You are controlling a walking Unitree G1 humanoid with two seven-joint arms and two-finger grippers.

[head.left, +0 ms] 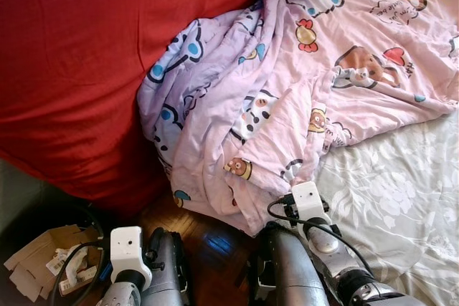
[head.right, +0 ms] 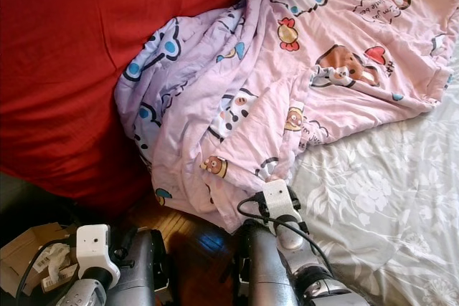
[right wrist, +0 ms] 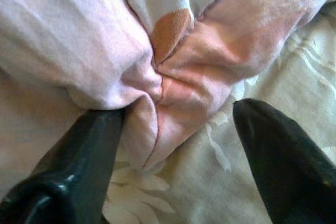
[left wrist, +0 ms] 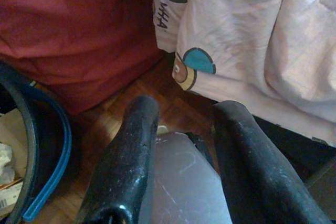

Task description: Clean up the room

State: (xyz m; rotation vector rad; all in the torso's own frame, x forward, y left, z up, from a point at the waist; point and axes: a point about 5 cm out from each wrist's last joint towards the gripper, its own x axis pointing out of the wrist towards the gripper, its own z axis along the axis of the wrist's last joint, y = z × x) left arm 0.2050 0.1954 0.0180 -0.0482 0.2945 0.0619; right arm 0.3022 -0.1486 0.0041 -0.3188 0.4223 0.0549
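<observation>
My right gripper (right wrist: 176, 124) sat at the bunched lower edge of the pink cartoon-print blanket (head.left: 301, 84), fingers spread apart, one finger (right wrist: 84, 156) touching the gathered fold and the other over the pale floral sheet (head.left: 401, 206). The blanket lay heaped on the bed against a red cushion (head.left: 79, 55), its far side cut off. My left gripper (left wrist: 181, 156) hung low over the wooden floor (head.left: 215, 241), fingers apart and holding nothing. A dark bin (head.left: 39, 256) stood partly cropped, its contents hard to make out.
</observation>
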